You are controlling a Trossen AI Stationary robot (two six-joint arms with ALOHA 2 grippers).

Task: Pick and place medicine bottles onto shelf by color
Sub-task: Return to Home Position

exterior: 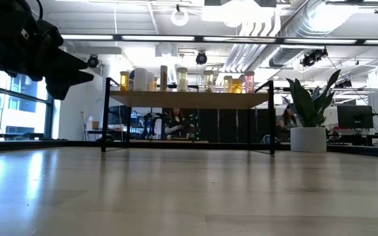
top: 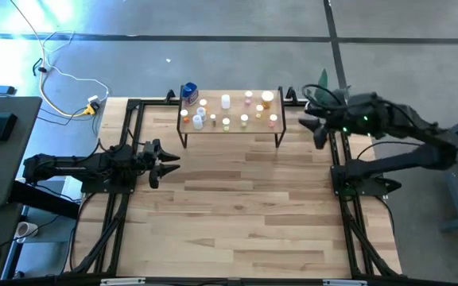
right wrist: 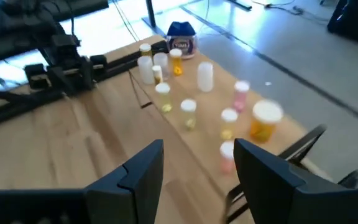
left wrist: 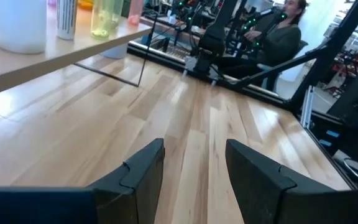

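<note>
— Pale-wood shelf (top: 233,129): where does it stand?

— At the far edge of the table (top: 237,230), about midway along it, on thin black legs.

— And the bottles (top: 226,101)?

— Every one that shows stands on the shelf top. The blue-topped bottle (top: 189,94) is at the left end, with white ones just beside it. Pink ones and the big amber bottle (top: 267,99) sit toward the right end, and small yellowish ones stand between. From table height they make a tight row along the board.

— Is either arm on them?

— No. The right gripper (top: 312,127) is just off the shelf's right end. It is raised, since its wrist camera looks down on the bottle tops. Its fingers are apart, with nothing between them.

— The left one?

— The left gripper (top: 169,163) is at the table's left side, well apart from the shelf and pointing across the boards. Its fingers are spread too, with only bare wood showing in the gap.

— Anything else around?

— A plant (top: 323,78) in a white pot stands near the shelf's right end, behind the right arm. A person (left wrist: 278,31) sits in the room beyond the table, seen past the left gripper. Cables lie on the grey floor off the table's far left corner.
</note>
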